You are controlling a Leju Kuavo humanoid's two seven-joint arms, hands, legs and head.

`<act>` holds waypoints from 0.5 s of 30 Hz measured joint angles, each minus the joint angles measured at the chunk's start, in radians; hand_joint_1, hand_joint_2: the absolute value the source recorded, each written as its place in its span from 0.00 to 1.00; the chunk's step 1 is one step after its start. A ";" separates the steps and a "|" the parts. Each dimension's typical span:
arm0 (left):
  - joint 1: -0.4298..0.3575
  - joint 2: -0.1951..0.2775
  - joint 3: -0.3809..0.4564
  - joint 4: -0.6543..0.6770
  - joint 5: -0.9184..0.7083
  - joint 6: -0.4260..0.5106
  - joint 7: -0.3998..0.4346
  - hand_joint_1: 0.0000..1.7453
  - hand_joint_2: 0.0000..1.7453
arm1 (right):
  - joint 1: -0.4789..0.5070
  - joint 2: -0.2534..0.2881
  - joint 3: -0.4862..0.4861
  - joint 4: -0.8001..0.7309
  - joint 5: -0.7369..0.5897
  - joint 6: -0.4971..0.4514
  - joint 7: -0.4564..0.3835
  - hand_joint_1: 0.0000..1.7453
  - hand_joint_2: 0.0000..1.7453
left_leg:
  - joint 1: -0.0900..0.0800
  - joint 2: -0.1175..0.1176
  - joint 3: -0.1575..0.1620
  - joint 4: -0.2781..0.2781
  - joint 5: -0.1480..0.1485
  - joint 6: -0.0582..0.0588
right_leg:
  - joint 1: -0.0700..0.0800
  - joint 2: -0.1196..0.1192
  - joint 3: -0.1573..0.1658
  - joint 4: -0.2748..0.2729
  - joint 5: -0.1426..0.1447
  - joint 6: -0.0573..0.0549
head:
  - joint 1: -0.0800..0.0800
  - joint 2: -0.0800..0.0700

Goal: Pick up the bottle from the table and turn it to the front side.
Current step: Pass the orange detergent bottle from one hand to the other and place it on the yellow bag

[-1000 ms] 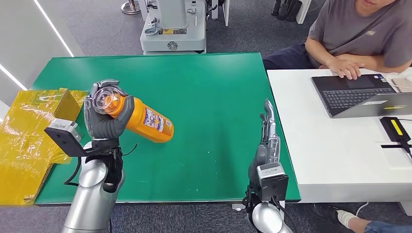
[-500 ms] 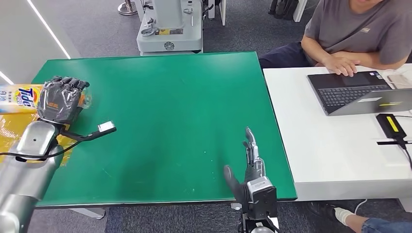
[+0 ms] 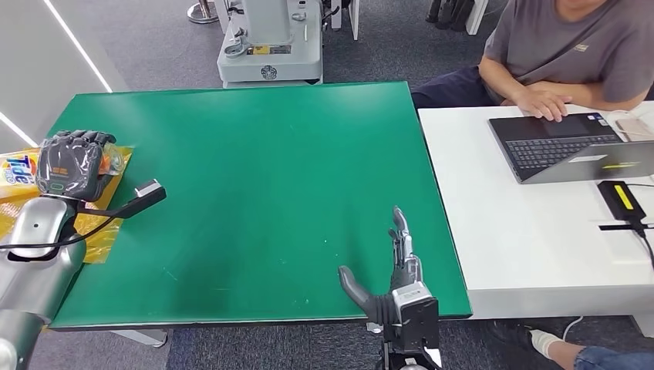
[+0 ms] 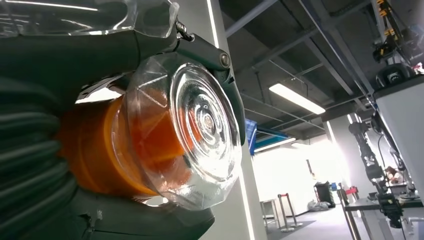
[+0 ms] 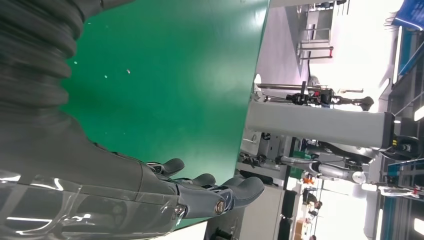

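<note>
My left hand (image 3: 72,164) grips the orange Tide bottle (image 3: 21,165) at the table's far left edge, with the label side poking out past the fingers. Up close, the left wrist view has the bottle's clear ribbed cap (image 4: 192,127) and orange neck wrapped by my left hand (image 4: 60,120). My right hand (image 3: 393,266) hovers over the near right edge of the green table (image 3: 270,169), fingers straight and apart, thumb out, holding nothing. In the right wrist view the fingers of my right hand (image 5: 165,192) stretch out above the green surface.
A yellow plastic-wrapped box (image 3: 96,223) lies under my left arm at the table's left edge. To the right stands a white desk (image 3: 509,231) with a laptop (image 3: 574,146), where a person (image 3: 571,54) sits typing. A grey machine base (image 3: 270,46) stands behind the table.
My left arm has swung the bottle from over the table out to the left edge and turned it, label now showing. My right hand has dropped lower and spread its thumb.
</note>
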 joint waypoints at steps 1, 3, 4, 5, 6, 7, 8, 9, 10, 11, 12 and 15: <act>0.000 0.002 0.000 0.003 0.000 -0.005 -0.004 1.00 1.00 | 0.001 0.000 0.000 -0.001 0.001 -0.001 0.000 0.00 1.00 | 0.000 0.000 0.000 0.000 0.000 0.000 | 0.000 0.000 0.000 0.000 0.000 0.000 | 0.000 0.000; 0.000 0.005 0.000 0.012 0.002 -0.022 -0.022 1.00 1.00 | 0.003 0.000 0.000 -0.004 0.002 -0.003 0.000 0.00 1.00 | 0.000 0.000 0.000 0.000 0.000 0.000 | 0.000 0.000 0.000 0.000 0.000 0.000 | 0.000 0.000; -0.001 0.006 0.000 0.020 0.004 -0.031 -0.035 1.00 1.00 | 0.004 0.000 0.000 -0.005 0.002 -0.004 0.001 0.00 1.00 | 0.000 0.000 0.000 0.000 0.000 0.000 | 0.000 0.000 0.000 0.000 0.000 0.000 | 0.000 0.000; -0.001 0.007 0.000 0.030 0.005 -0.038 -0.049 1.00 1.00 | 0.006 0.000 0.000 -0.006 0.002 -0.004 0.001 0.00 1.00 | 0.000 0.000 0.000 0.000 0.000 0.000 | 0.000 0.000 0.000 0.000 0.000 0.000 | 0.000 0.000; -0.001 0.008 0.000 0.043 0.004 -0.043 -0.059 1.00 1.00 | 0.006 0.000 0.000 -0.007 0.002 -0.005 0.002 0.00 1.00 | 0.000 0.000 0.000 0.000 0.000 0.000 | 0.000 0.000 0.000 0.000 0.000 0.000 | 0.000 0.000; -0.002 0.008 -0.001 0.056 0.003 -0.045 -0.067 1.00 1.00 | 0.007 0.000 0.000 -0.007 0.001 -0.004 0.002 0.00 1.00 | 0.000 0.000 0.000 0.000 0.000 0.000 | 0.000 0.000 0.000 0.000 0.000 0.000 | 0.000 0.000; -0.002 0.009 -0.001 0.069 0.002 -0.046 -0.073 1.00 1.00 | 0.008 0.000 0.000 -0.008 0.001 -0.003 0.002 0.00 1.00 | 0.000 0.000 0.000 0.000 0.000 0.000 | 0.000 0.000 0.000 0.000 0.000 0.000 | 0.000 0.000; -0.003 0.009 -0.002 0.081 0.000 -0.046 -0.077 1.00 1.00 | 0.008 0.000 0.000 -0.008 0.001 -0.003 0.002 0.00 1.00 | 0.000 0.000 0.000 0.000 0.000 0.000 | 0.000 0.000 0.000 0.000 0.000 0.000 | 0.000 0.000; -0.005 0.010 -0.002 0.096 -0.005 -0.046 -0.083 1.00 1.00 | 0.009 0.000 0.000 -0.008 0.000 -0.001 0.001 0.00 1.00 | 0.000 0.000 0.000 0.000 0.000 0.000 | 0.000 0.000 0.000 0.000 0.000 0.000 | 0.000 0.000; -0.007 0.010 -0.003 0.113 -0.012 -0.046 -0.090 1.00 1.00 | 0.009 0.000 0.000 -0.008 -0.001 0.000 0.001 0.00 1.00 | 0.000 0.000 0.000 0.000 0.000 0.000 | 0.000 0.000 0.000 0.000 0.000 0.000 | 0.000 0.000; -0.010 0.010 -0.006 0.133 -0.024 -0.046 -0.097 1.00 1.00 | 0.009 0.000 0.000 -0.008 -0.001 0.002 0.001 0.00 1.00 | 0.000 0.000 0.000 0.000 0.000 0.000 | 0.000 0.000 0.000 0.000 0.000 0.000 | 0.000 0.000; -0.015 0.008 -0.024 0.205 -0.064 -0.045 -0.110 1.00 1.00 | 0.009 0.000 0.000 -0.009 -0.002 0.004 0.001 0.00 1.00 | 0.000 0.000 0.000 0.000 0.000 0.000 | 0.000 0.000 -0.001 0.000 0.000 0.000 | 0.000 0.000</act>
